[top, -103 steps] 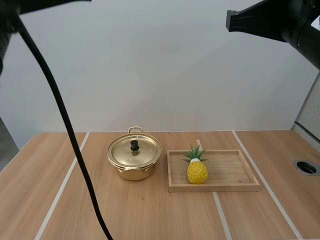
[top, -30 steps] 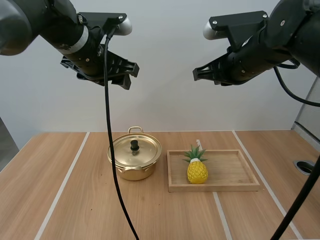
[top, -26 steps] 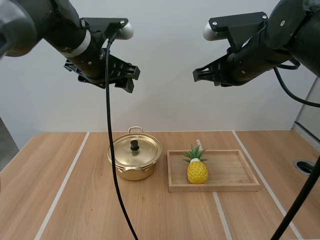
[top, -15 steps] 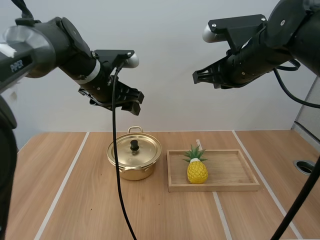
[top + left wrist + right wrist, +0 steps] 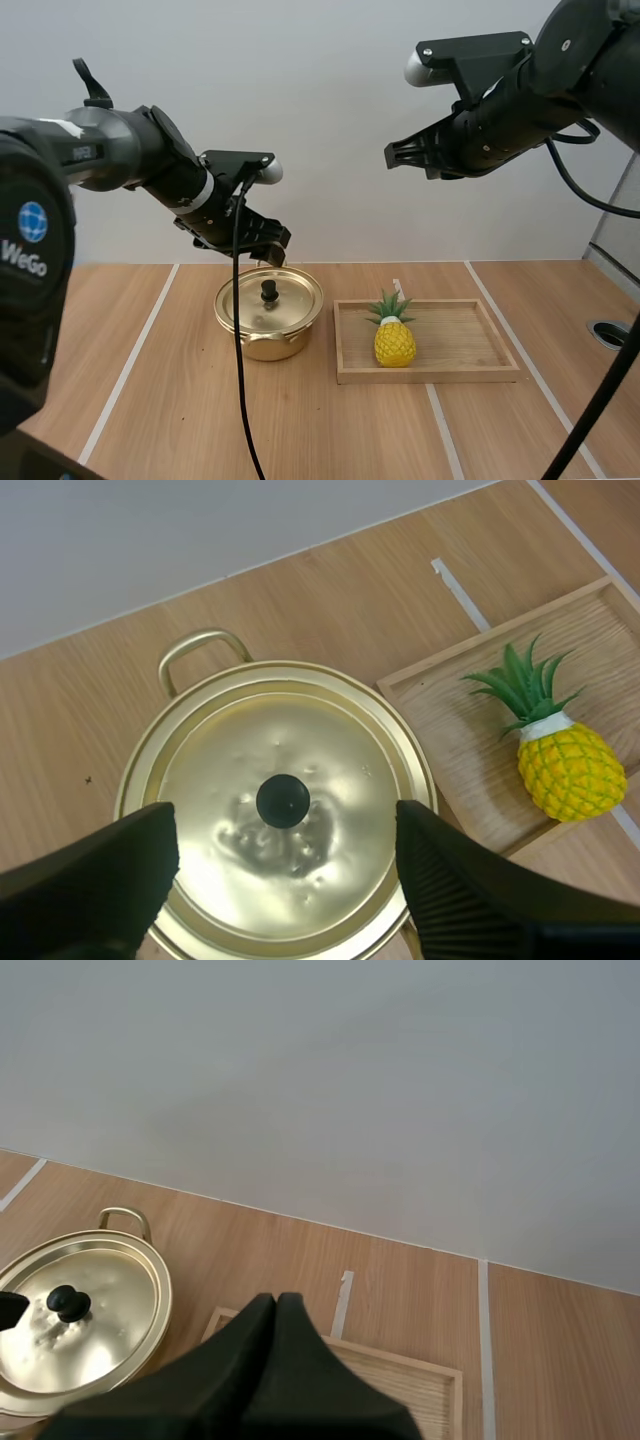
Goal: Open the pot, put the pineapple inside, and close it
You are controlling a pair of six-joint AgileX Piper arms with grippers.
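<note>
Pot lid knob [image 5: 283,800] lies below the left gripper [image 5: 285,828], spread wide and empty; right gripper [image 5: 276,1302] closed, empty.

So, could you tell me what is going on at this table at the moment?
The left hand, open, hovers just over the pot, its fingers either side of the black knob of the lid. The lid is on. The pineapple lies on the wooden tray beside the pot. The right hand, shut on nothing, hangs high above the table.
</note>
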